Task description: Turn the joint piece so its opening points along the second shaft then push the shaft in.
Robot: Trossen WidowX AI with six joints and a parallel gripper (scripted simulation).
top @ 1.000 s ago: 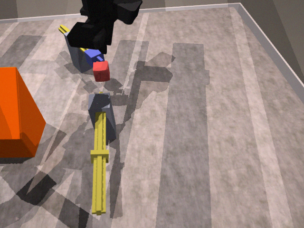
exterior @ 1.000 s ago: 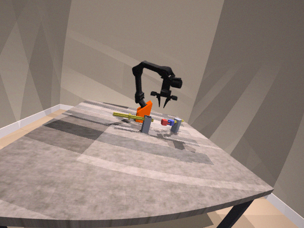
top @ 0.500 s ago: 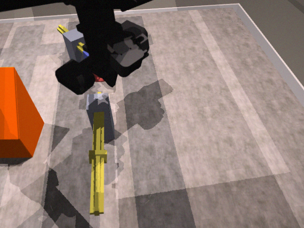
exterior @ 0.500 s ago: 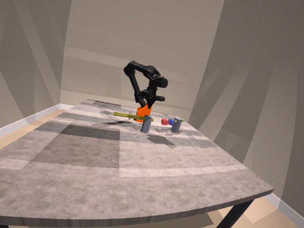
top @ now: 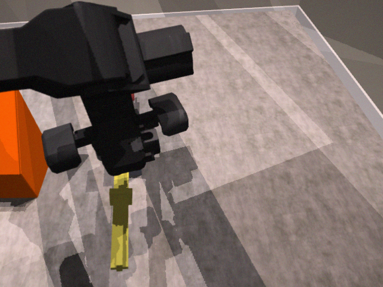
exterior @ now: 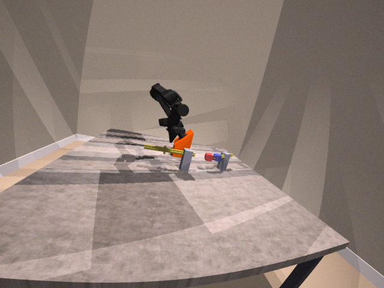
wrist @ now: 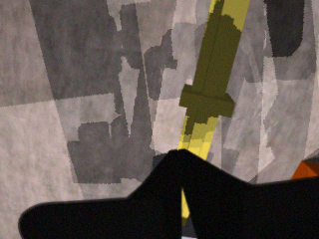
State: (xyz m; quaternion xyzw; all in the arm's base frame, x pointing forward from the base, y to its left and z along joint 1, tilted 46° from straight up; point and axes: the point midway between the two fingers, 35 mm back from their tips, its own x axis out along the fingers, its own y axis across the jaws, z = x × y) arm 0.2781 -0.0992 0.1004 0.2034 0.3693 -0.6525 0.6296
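Observation:
The second shaft [top: 119, 247] [exterior: 153, 147] [wrist: 228, 37], yellow with a collar [top: 120, 197] [exterior: 164, 149] [wrist: 206, 102], runs through its grey block [exterior: 186, 160]. My gripper [exterior: 171, 141] [wrist: 177, 157] is shut and empty, its tips above the shaft on the block side of the collar; I cannot tell whether they touch. In the top view the gripper body hides the tips and most of the block. The red joint piece [exterior: 208, 156] hangs on a blue part [exterior: 216, 157] of the first shaft [exterior: 231, 154], held by the other block [exterior: 224, 161]. A gap separates it from the second shaft's end.
An orange wedge-shaped body [top: 9, 139] [exterior: 183, 144] [wrist: 307, 170] stands beside the second shaft, near its block. Dark shadows of the arm fall across the table [top: 278, 216] [exterior: 149, 248].

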